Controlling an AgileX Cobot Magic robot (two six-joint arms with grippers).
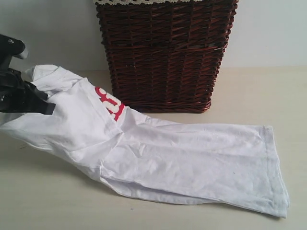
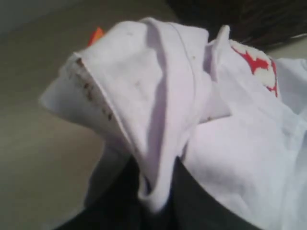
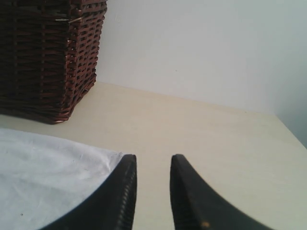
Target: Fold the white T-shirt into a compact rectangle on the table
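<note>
Left gripper (image 1: 41, 103) is clamped on the neck end of the shirt (image 1: 182, 153), with cloth bunched between the fingers and raised. The rest trails away from them, and the hem end lies flat on the table (image 1: 48, 201). Right gripper (image 3: 153, 165) has its fingers slightly apart and empty, with the shirt edge just beside one finger.

Looks like laying the shirt out lengthwise. Hold the clamp firm and keep pulling left while lowering. Draw the neck end left, away from the hem, line up the edges and lay it flat before release.
</note>
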